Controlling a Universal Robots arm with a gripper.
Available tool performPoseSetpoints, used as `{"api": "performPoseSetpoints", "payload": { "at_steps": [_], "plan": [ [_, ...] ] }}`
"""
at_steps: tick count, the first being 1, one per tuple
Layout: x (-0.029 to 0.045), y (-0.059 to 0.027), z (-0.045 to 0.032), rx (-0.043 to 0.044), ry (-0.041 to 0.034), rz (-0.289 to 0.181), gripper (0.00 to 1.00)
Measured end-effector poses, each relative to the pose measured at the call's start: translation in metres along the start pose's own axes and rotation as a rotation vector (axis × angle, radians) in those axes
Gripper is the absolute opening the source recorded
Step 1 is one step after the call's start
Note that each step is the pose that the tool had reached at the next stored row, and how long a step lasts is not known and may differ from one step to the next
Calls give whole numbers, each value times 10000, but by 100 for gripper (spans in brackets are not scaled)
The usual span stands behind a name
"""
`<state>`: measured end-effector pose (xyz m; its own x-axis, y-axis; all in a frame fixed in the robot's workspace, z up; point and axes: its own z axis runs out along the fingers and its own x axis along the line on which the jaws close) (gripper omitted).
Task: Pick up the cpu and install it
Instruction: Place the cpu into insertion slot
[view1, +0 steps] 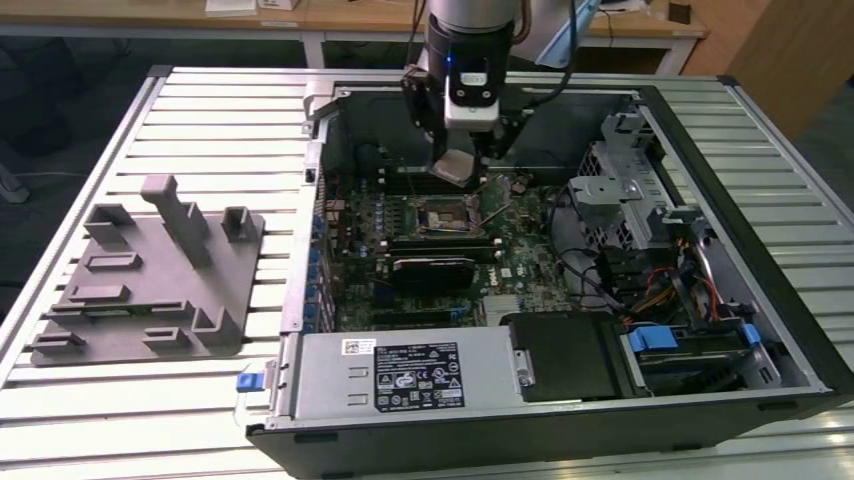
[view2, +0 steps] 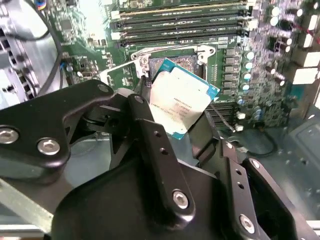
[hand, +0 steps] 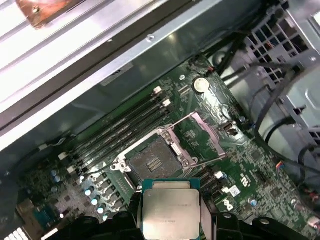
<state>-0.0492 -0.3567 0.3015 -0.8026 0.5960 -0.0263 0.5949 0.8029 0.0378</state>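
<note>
Second wrist view: cpu clamped within the gripper.

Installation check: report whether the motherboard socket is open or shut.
Open: the socket has its load plate swung back, contacts bare; the end effector holds the cpu outside it.

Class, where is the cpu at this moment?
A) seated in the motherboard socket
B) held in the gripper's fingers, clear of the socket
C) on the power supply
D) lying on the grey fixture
B: the gripper has its fingers shut on the cpu, and the socket is empty.
</note>
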Motion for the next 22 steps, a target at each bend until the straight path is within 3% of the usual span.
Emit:
{"api": "performPoseSetpoints", "payload": {
  "at_steps": [22],
  "plan": [
    [0, 0, 14, 105, -151, 3996, 55]
  ]
}}
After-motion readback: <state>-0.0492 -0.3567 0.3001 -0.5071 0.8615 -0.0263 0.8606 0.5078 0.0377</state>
